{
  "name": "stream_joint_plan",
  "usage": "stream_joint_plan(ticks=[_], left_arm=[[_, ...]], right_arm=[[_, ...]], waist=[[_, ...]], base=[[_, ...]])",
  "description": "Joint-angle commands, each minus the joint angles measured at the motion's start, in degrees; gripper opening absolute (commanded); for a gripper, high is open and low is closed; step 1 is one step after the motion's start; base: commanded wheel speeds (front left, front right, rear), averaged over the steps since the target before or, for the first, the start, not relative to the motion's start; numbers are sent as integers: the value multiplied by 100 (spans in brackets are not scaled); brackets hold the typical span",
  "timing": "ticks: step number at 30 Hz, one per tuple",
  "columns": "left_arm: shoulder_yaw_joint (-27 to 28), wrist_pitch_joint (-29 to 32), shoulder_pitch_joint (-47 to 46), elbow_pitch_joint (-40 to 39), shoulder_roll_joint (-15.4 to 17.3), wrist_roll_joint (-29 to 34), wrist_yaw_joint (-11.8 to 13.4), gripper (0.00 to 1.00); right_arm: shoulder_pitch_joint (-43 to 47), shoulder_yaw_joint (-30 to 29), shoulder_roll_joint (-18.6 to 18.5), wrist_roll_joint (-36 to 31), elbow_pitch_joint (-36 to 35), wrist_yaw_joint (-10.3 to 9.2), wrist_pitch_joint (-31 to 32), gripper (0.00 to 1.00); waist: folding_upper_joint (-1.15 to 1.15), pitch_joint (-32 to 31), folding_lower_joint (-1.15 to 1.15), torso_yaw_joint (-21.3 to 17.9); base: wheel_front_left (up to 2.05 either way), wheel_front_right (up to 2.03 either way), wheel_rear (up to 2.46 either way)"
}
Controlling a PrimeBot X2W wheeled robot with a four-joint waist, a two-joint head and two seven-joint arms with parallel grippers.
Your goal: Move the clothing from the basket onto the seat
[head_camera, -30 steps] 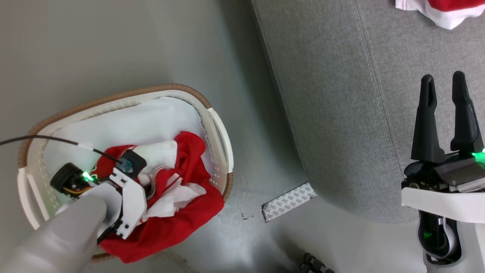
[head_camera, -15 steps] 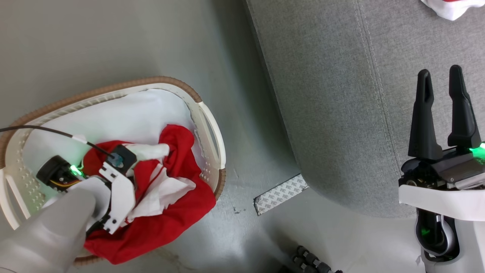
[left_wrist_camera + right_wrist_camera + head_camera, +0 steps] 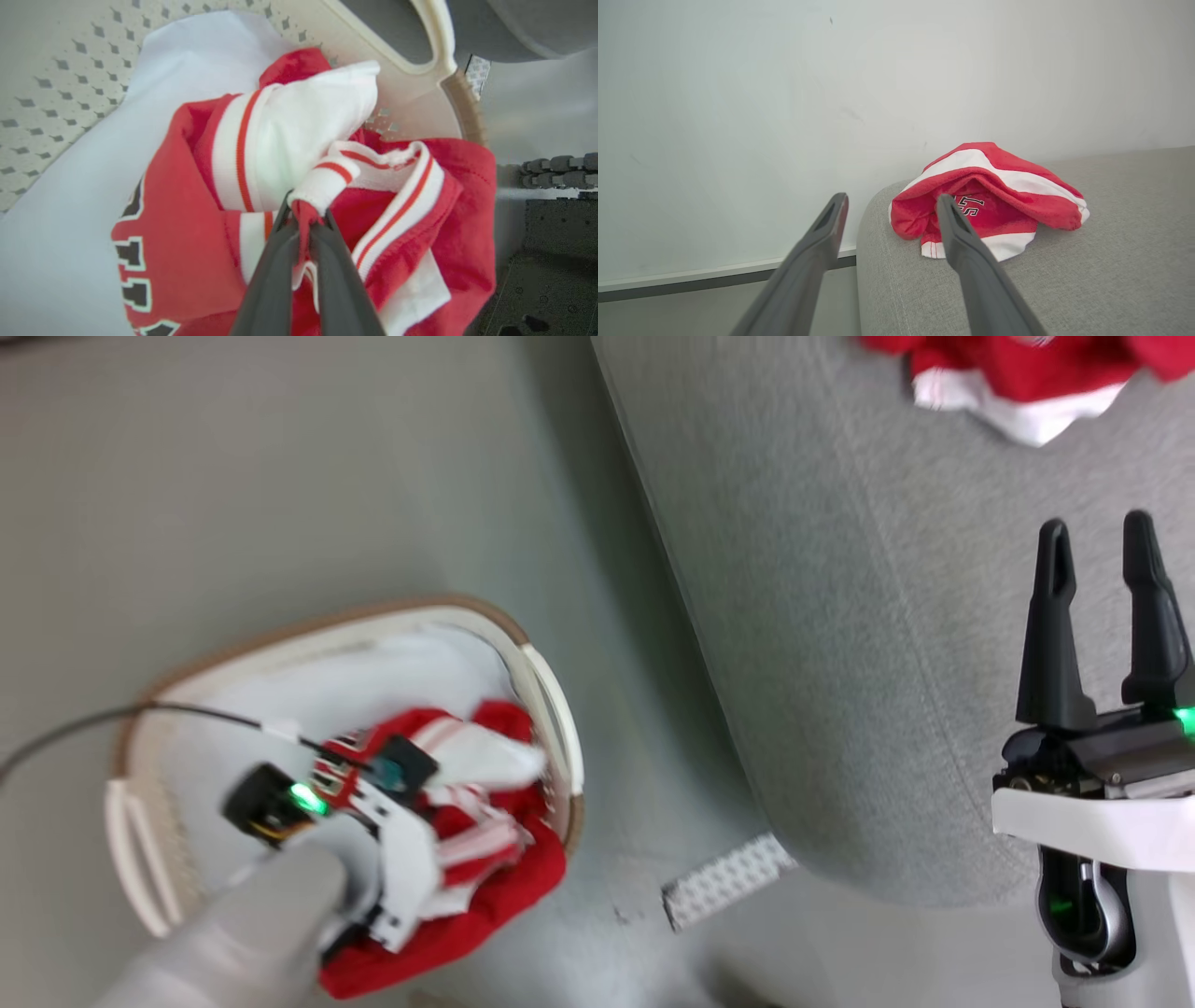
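Observation:
A bunched red garment (image 3: 187,210) with white stripes and dark numerals lies in the cream perforated basket (image 3: 56,70). My left gripper (image 3: 306,212) is shut on a fold of its red and white trim. In the head view my left arm (image 3: 373,859) reaches down into the basket (image 3: 551,700), and the garment (image 3: 485,896) hangs over the near rim. A second red and white garment (image 3: 990,196) lies on the grey sofa (image 3: 1111,256) near its rounded end. My right gripper (image 3: 1096,537) hovers open over the sofa (image 3: 840,616), holding nothing, short of that garment (image 3: 1008,373).
A plain white pad (image 3: 327,691) lines the basket under the clothing. A patterned tape strip (image 3: 728,882) sits on the grey floor between basket and sofa. A thin black cable (image 3: 93,723) runs to my left wrist. A pale wall (image 3: 784,93) stands behind the sofa.
The head camera has shifted, and the picture is blurred. The garment in the basket is drawn up into a tighter bunch at my left gripper. The right gripper holds the same pose.

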Motion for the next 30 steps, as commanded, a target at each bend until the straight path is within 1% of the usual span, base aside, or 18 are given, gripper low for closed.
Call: stream_joint_plan(ticks=[1,9,14,19,22,26,30], left_arm=[[-17,-90,93,-50,-70,-56,11,0],[-38,-606,387,-220,-493,-380,11,0],[-39,-1014,585,-418,-741,-763,11,0],[-34,-1196,699,-668,-906,-1046,11,0],[11,-1241,778,-876,-961,-1162,11,0],[195,-1280,780,-1085,-951,-1230,11,0],[645,-1270,801,-1498,-909,-1094,89,0]], right_arm=[[112,-45,1,-78,50,-13,2,100],[329,-239,-2,-474,272,-13,2,100],[549,-307,-2,-670,473,-13,3,100],[865,-436,-2,-832,722,-13,2,100],[1043,-441,-79,-805,851,-13,2,100],[1240,-385,-226,-685,1026,-13,2,100],[1417,-294,-342,-557,1125,-13,3,100]], waist=[[0,-508,0,253],[0,-1487,0,640],[0,-2160,0,882],[0,-2810,0,1175],[0,-3196,0,1308],[0,-3663,0,1430],[0,-4002,0,1488]], base=[[0,0,0],[0,0,0],[0,0,0],[0,0,0],[0,0,0],[0,0,0],[0,0,0]])
